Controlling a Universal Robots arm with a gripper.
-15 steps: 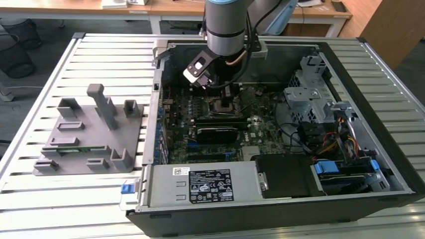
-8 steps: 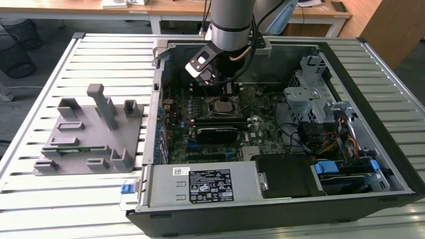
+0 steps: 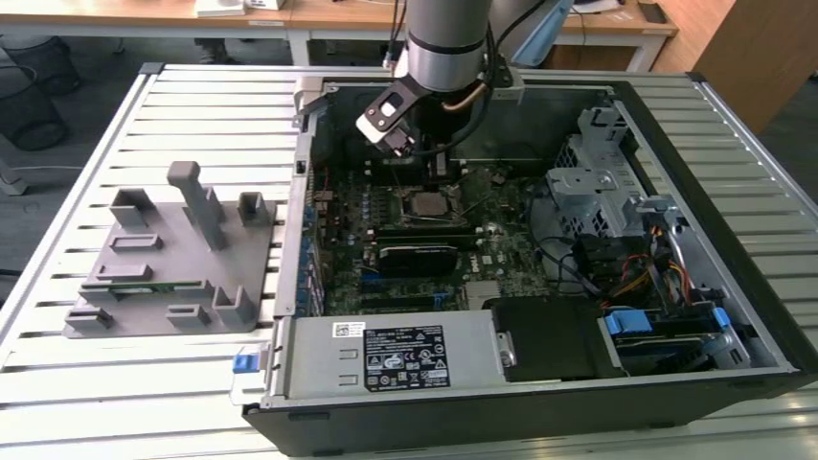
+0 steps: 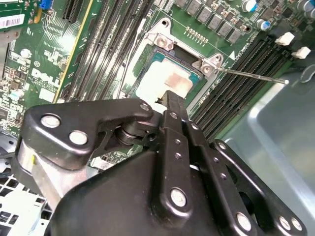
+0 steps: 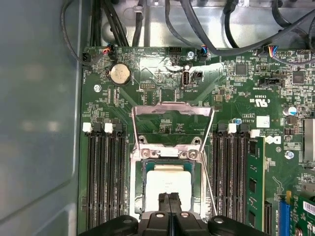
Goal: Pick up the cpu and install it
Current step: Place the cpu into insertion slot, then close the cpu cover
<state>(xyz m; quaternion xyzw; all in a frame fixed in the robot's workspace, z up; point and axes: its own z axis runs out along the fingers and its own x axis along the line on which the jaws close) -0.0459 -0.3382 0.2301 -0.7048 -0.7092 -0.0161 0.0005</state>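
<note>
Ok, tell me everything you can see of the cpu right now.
The cpu is a small flat square with a pale silver-grey metal top and a thin green rim. It lies level in the socket on the motherboard, between the memory slot banks. The hinged metal load plate stands swung open beyond it, leaving its top uncovered. The claw, shut, hangs over one edge of it; whether the tips touch the metal cannot be told.
</note>
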